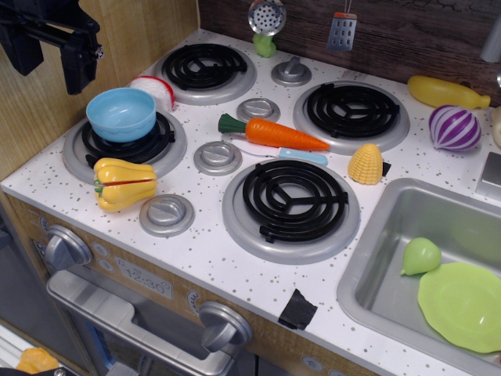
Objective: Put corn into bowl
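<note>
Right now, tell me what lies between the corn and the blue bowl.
In the single camera view, the carrot lies between the corn and the bowl, with two silver knobs beside it on the counter.

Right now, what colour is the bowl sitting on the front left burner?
Light blue; the bowl shows clearly in the observation image, the only view.
</note>
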